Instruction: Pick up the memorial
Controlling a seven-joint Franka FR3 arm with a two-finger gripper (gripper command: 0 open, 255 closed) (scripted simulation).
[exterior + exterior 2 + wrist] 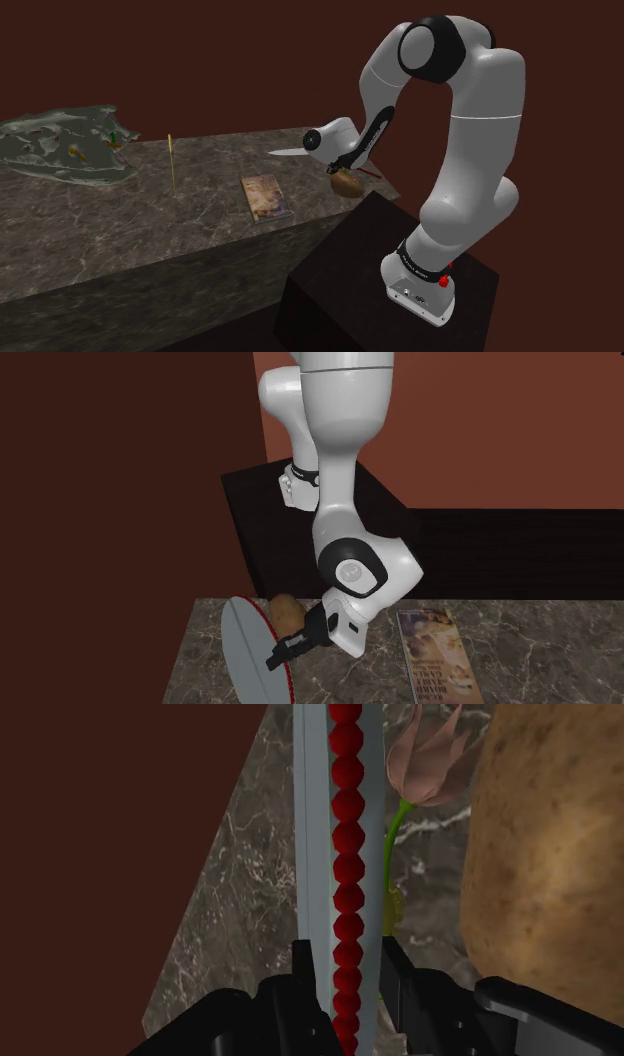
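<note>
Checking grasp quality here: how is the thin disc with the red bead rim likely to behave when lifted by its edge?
The memorial disc looks thin, flat and rigid, so it probably won't flex. The jaws clasp it at its red-beaded rim, off-centre, so it may pivot when raised. Its faces look smooth, so it could slip.
</note>
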